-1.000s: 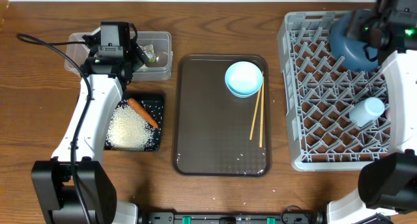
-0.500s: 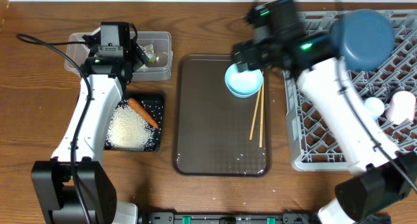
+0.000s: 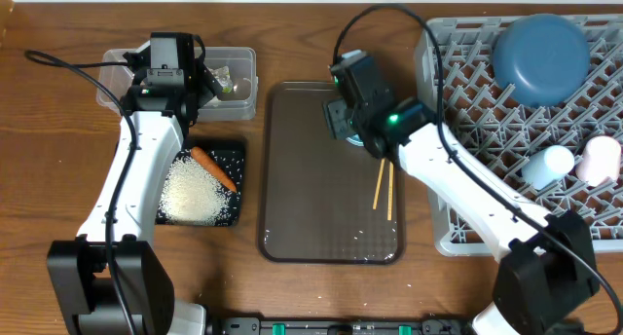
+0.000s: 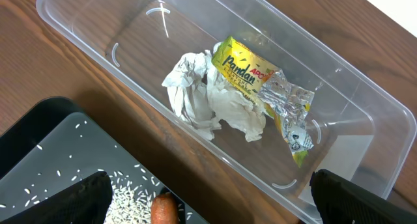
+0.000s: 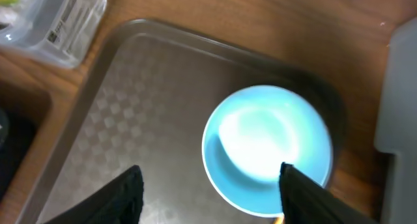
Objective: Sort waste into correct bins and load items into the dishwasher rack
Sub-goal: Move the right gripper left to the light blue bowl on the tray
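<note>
Though seemingly done sorting, needs small light-blue bowl (image 5: 267,146) and two thin wooden chopsticks (image 3: 390,199) racked yet; holds left hand (image 4: 212,198) open, right hand (image 5: 212,188) spread above bowl.

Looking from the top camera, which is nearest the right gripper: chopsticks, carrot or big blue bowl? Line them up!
1. Chopsticks, just below the right gripper, on the brown tray.
2. Carrot, off left, in the black tray.
3. Big blue bowl, far right, in the rack.
</note>
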You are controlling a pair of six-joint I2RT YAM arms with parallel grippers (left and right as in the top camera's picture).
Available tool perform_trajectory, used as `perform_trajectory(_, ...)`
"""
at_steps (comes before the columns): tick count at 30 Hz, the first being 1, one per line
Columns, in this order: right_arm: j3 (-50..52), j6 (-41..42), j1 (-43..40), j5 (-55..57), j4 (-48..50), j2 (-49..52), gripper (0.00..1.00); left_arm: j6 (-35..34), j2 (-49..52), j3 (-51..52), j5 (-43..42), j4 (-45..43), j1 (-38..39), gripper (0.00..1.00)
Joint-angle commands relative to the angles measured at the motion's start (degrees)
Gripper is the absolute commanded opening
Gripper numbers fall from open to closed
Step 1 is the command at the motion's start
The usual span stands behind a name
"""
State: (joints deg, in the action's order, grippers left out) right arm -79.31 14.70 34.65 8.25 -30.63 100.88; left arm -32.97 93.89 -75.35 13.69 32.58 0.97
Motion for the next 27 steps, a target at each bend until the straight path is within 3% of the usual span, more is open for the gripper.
perform_trajectory(1, 3.3, 1.18, 0.26, -2.4, 2.34, 0.59, 0.6, 0.31, 0.52, 0.02, 0.31, -0.02, 0.0, 0.99)
perform_trajectory(5, 4.2, 1.16, 0.24, -2.89, 2.8, 3.3, 0.56, 0.31, 0.52, 0.02, 0.31, -0.02, 0.02, 1.0)
perform_trajectory(20, -10.51, -6.73, -1.57, -7.13, -9.68, 9.05, 0.73, 0.31, 0.52, 0.02, 0.31, -0.02, 0.0, 0.99)
perform_trajectory(27, -14.36, -8.09, -5.16, -14.97, -15.39, 15.78, 0.74, 0.31, 0.52, 0.02, 0.31, -0.02, 0.0, 0.99)
